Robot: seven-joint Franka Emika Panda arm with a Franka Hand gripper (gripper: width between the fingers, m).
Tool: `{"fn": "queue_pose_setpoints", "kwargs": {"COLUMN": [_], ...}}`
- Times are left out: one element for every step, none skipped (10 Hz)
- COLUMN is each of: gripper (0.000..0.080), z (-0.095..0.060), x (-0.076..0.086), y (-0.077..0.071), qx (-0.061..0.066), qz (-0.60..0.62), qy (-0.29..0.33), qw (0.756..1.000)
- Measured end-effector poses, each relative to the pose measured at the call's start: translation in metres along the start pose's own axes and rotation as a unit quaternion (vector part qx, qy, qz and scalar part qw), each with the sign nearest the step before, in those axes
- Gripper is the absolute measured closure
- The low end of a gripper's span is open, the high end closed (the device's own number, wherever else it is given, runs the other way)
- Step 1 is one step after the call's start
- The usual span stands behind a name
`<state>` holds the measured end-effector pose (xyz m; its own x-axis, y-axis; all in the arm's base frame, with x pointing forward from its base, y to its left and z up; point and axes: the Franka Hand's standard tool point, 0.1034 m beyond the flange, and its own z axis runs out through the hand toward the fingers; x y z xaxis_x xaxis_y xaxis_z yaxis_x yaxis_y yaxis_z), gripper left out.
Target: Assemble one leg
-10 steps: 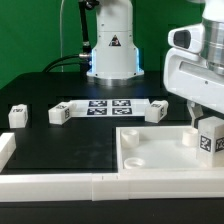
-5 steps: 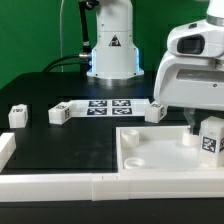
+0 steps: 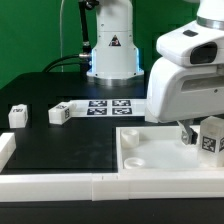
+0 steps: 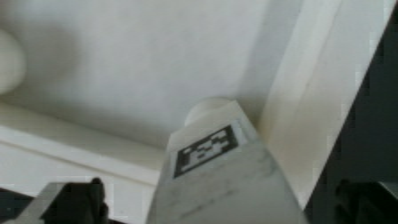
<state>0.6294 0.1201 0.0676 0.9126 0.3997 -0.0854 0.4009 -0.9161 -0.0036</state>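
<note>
Over the far right corner of the tray (image 3: 150,152), which lies at the counter's (image 3: 60,140) near right corner as the exterior view shows it, I hold my claw open at the leg (image 3: 209,136), the fingers (image 4: 71,200) apart so that the tagged face looks out between them in the wrist view. The leg (image 4: 228,165) stands on the tray's floor (image 4: 125,90), close to the raised rim. It looks to me a light, stiff block of smooth plastic, not fragile but likely slippery, so I judge the flat side faces the best place to grip, low enough that the end meant for the socket stays free. The rim beside it is what could catch the block as it is moved, and a tilted block may jam in the round socket (image 3: 133,158) rather than seat. Other things lie well apart: two more blocks alike (image 3: 18,115) (image 3: 59,113) toward the far left, the marker board (image 3: 108,106) at the far middle, and the long border rail (image 3: 60,185) along the near edge; none blocks my way
</note>
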Motion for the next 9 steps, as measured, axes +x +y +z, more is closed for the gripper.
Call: {"fn": "queue_pose_setpoints", "kwargs": {"gripper": [0.015, 0.0162, 0.0162, 0.0334, 0.0507, 0.0507, 0.0508, 0.0508, 0.0508], "z": [-0.0002, 0.0, 0.0, 0.0, 0.0, 0.0, 0.0, 0.0001, 0.0002], "x": [-0.0002, -0.0004, -0.0004, -0.0005, -0.0005, -0.0005, -0.0005, -0.0005, -0.0007], "y": [0.0016, 0.0021, 0.0022, 0.0023, 0.0023, 0.0023, 0.0023, 0.0022, 0.0018], "qx": [-0.003, -0.003, -0.003, -0.003, -0.003, -0.003, -0.003, -0.003, -0.002], "qz": [-0.043, -0.049, -0.048, -0.048, -0.048, -0.046, -0.031, -0.026, 0.048], "qy": [-0.001, -0.001, -0.001, -0.001, -0.001, -0.001, -0.001, -0.001, 0.0], "qw": [0.999, 0.999, 0.999, 0.999, 0.999, 0.999, 1.0, 1.0, 0.999]}}
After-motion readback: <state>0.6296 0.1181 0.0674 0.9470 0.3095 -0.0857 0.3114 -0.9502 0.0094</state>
